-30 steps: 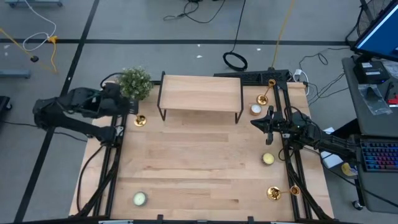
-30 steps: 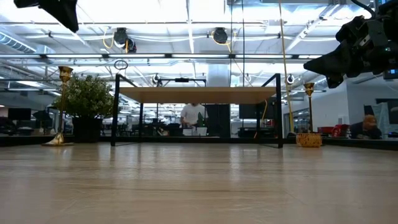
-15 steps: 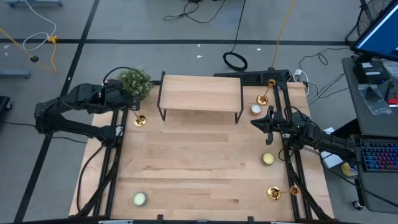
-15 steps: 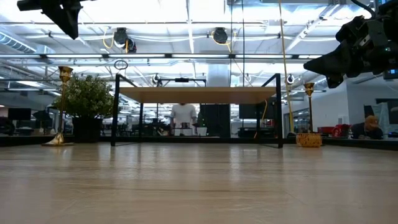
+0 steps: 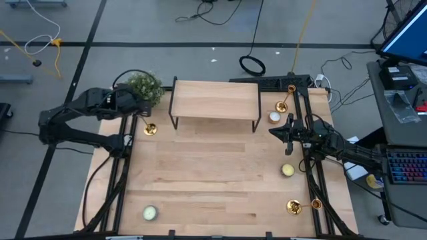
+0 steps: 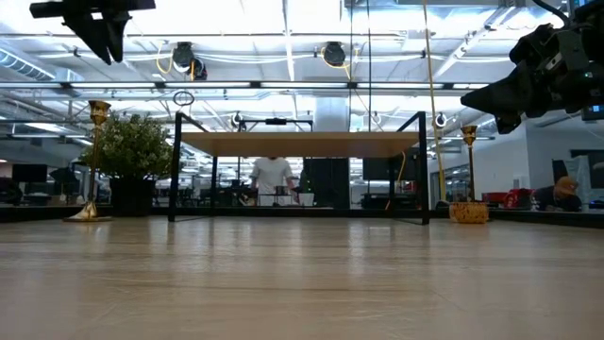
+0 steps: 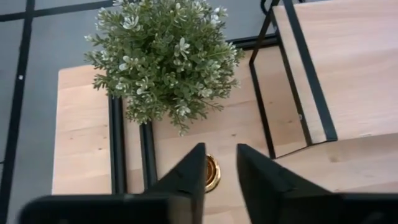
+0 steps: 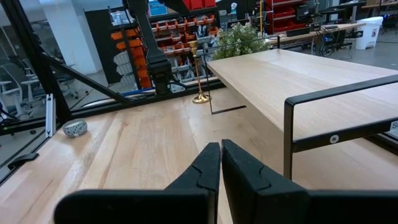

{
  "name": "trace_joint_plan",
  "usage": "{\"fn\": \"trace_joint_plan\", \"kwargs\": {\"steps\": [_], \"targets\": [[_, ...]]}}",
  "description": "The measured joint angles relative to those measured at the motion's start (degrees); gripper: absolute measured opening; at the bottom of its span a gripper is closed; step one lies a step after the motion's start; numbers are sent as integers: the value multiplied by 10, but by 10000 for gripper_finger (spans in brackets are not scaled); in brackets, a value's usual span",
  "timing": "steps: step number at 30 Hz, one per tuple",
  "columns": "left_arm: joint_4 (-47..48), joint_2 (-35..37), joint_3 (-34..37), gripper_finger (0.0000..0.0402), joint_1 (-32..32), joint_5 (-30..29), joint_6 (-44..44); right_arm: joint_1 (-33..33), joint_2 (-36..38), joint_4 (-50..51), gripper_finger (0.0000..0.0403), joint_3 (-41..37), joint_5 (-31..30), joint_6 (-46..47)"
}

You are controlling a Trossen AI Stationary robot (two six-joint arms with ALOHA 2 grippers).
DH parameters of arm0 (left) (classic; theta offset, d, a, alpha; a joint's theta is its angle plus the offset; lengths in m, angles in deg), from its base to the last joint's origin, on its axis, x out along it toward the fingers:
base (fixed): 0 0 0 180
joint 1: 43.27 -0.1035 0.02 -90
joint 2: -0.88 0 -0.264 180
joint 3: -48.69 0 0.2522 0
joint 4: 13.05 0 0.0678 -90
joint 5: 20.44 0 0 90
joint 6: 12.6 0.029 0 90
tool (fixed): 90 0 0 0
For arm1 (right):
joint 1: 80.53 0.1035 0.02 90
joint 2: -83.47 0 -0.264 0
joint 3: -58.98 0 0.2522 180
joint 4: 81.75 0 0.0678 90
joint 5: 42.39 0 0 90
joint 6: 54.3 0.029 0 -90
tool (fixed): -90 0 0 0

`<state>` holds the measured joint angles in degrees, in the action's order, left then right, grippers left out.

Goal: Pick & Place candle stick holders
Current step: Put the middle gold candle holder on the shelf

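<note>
Directly above the upright candle stick holder point(image 7: 211, 172) beside the plant point(image 7: 165, 56) at the table's point(image 5: 213, 173) 10 o'clock corner: left gripper point(image 7: 217, 171) parted above its vertical stem, nearer than the closed, idle right gripper point(image 8: 219, 163).

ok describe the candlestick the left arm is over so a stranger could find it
Start at the raised wooden shelf at the back of the table, then go to the green plant off its left end. The candlestick stands just in front of that plant, under the left pincer. It is the only gold one on that side; the other two stand along the right edge.
</note>
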<state>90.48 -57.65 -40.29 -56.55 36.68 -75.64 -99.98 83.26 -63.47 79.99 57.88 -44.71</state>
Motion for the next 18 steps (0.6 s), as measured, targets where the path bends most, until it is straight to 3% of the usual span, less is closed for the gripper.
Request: {"fn": "trace_joint_plan", "kwargs": {"steps": [9, 18], "targets": [[2, -48, 0, 247, -4, 0, 30, 0, 0, 0, 8, 0, -1, 0], [1, -86, 0, 301, -4, 0, 64, 0, 0, 0, 8, 0, -2, 0]]}}
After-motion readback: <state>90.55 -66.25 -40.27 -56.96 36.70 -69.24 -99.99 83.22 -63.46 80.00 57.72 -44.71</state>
